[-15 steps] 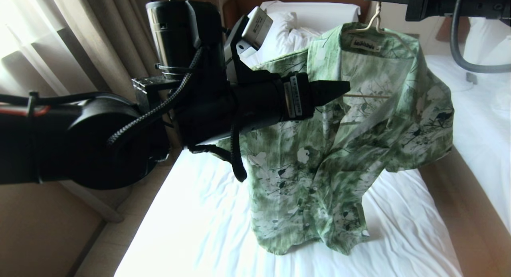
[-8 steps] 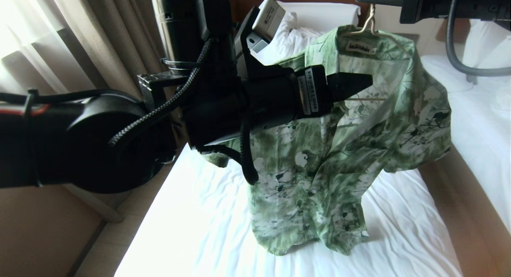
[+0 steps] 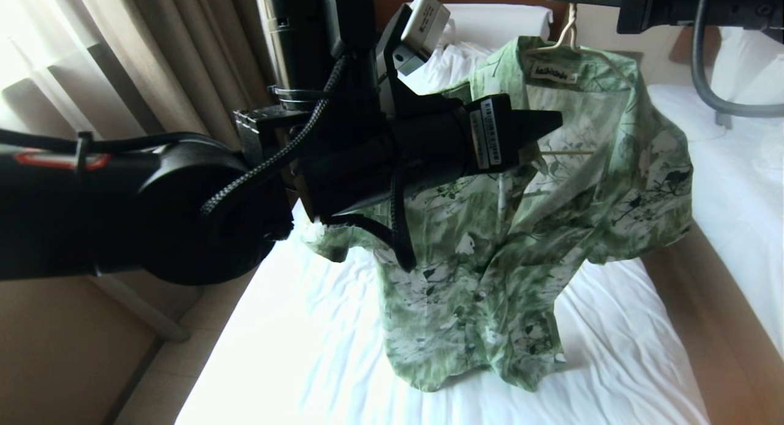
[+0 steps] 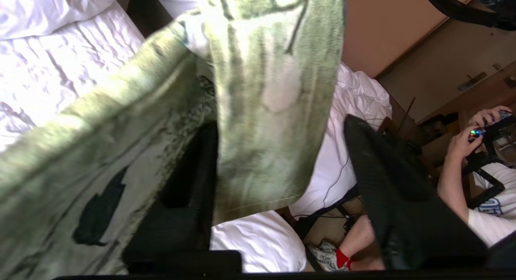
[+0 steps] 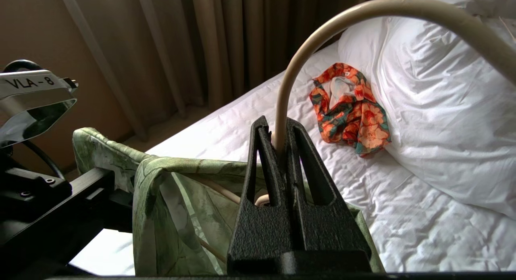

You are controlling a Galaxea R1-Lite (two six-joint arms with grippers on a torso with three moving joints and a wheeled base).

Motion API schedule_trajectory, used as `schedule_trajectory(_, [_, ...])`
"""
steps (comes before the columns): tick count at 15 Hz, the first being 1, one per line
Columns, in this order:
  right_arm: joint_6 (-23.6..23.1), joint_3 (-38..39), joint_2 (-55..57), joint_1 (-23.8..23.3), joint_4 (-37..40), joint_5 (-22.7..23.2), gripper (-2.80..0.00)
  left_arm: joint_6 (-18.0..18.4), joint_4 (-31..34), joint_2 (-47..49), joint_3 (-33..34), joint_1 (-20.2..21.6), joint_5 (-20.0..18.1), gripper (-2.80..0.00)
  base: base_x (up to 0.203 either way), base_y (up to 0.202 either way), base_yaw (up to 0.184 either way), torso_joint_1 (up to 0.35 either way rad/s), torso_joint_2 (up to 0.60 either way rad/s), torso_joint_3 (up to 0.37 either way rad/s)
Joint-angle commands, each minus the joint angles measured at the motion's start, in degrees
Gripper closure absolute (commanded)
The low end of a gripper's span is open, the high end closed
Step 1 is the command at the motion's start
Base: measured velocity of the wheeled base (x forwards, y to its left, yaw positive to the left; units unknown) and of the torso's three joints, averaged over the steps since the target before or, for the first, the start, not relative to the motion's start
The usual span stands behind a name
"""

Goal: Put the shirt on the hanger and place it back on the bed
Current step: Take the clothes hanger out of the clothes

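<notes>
Shirt (image 3: 551, 198) is hanging in the air over the bed (image 3: 318, 351), draped on the hanger (image 3: 566, 36); hem just reaches the sheet, front placket open, collar label facing the head camera. Hanger hook sticks up out of the collar and a bit of the cross bar shows through the open front. Right gripper (image 5: 278, 151) is clenched on the hanger's hook stem, fingers pinched flat against the cream wire, holding the whole thing up from the top right of the head view. Left gripper (image 4: 278, 179) is at the shirt's left shoulder, reaching in from the left across the front of the garment; its fingers (image 4: 387, 183) stand apart with a fold of green fabric hanging down between them, one finger partly hidden behind the cloth. The fabric isn't actually pinched yet, just draped through the gap. Farther out: an orange floral garment (image 5: 350, 106) lies crumpled on the sheet just beside the white pillow (image 5: 443, 110), curtains (image 3: 122, 63) along the bed's left side, second white bed (image 3: 735, 198) to the right. In the left wrist view a seated person (image 4: 463, 183) shows beyond the bed, hands on a controller.
</notes>
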Motion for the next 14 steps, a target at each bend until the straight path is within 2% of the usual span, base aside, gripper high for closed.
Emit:
schedule_trajectory(1, [-0.09,-0.07,-0.24,0.08,0.17,0.15,0.00,-0.10,-0.18,0.28,-0.42,0.21,-0.04,0.00,0.000,0.000,0.000,0.000,0.00,0.000])
schedule_trajectory(7, [-0.18,0.10,-0.24,0.02,1.05,0.07,0.00,0.69,-1.41,-1.53,0.26,2.16,1.12,0.00,0.000,0.000,0.000,0.000,0.00,0.000])
schedule_trajectory(12, [-1.09,-0.04,0.25,-0.08,0.87,-0.55,0.00,1.36,-1.02,-10.15,7.45,1.95,2.35,0.00,0.000,0.000,0.000,0.000,0.00,0.000])
schedule_trajectory(14, [-1.67,-0.08,0.37,-0.25,0.87,-0.65,0.00,1.46,-0.27,-13.63,10.61,1.95,4.08,0.00,0.000,0.000,0.000,0.000,0.00,0.000])
